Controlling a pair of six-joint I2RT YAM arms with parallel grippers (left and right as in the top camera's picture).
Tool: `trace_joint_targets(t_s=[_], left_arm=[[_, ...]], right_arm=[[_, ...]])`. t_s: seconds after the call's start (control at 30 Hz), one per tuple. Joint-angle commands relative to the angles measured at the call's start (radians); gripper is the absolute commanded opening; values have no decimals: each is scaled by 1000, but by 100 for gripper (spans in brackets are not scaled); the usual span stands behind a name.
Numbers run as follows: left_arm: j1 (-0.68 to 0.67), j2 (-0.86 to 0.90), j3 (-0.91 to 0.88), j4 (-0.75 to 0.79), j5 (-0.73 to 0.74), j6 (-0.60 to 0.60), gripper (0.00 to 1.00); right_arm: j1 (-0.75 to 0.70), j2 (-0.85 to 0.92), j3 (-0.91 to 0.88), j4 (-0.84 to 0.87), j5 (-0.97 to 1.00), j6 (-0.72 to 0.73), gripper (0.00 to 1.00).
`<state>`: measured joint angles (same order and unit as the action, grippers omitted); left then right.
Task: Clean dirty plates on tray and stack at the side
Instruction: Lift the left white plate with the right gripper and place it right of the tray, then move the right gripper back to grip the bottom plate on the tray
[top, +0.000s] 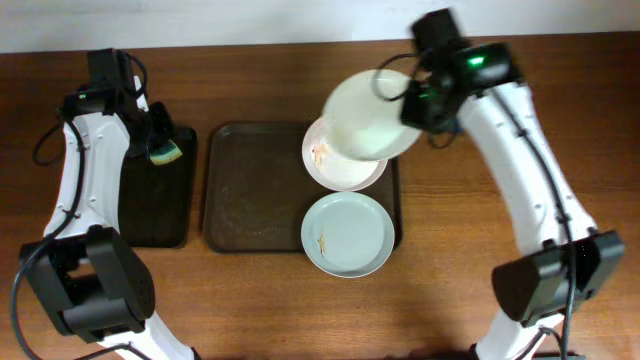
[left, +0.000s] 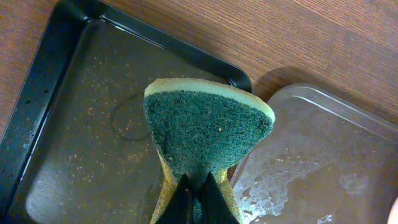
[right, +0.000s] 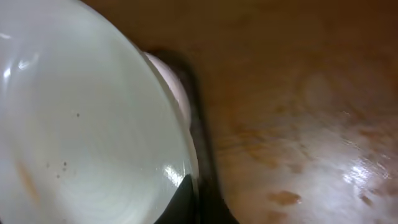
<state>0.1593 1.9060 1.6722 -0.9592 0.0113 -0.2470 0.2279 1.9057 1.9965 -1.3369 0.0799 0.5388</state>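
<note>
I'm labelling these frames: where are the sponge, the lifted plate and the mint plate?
sponge (left: 205, 130), left wrist view, middle of its green scouring face.
lifted plate (top: 362, 118), overhead view, middle of its pale surface.
mint plate (top: 348, 232), overhead view, its bare centre.

Robot laboratory bench: a wooden table (top: 300, 310) carries the brown tray (top: 250, 190), flanked by a white left arm (top: 75, 190) and right arm (top: 530, 170).
</note>
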Motion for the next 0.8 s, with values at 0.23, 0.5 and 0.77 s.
trace_joint_targets(t_s=[0.23, 0.5, 0.77], left_arm=[[-2, -2, 16, 2, 11, 8, 1], [-2, -2, 16, 4, 11, 8, 1], [-2, -2, 16, 5, 11, 8, 1]], right_arm=[[-416, -20, -140, -94, 7, -51, 4], [-428, -20, -536, 268, 43, -43, 4], [-416, -40, -480, 164, -98, -150, 53]])
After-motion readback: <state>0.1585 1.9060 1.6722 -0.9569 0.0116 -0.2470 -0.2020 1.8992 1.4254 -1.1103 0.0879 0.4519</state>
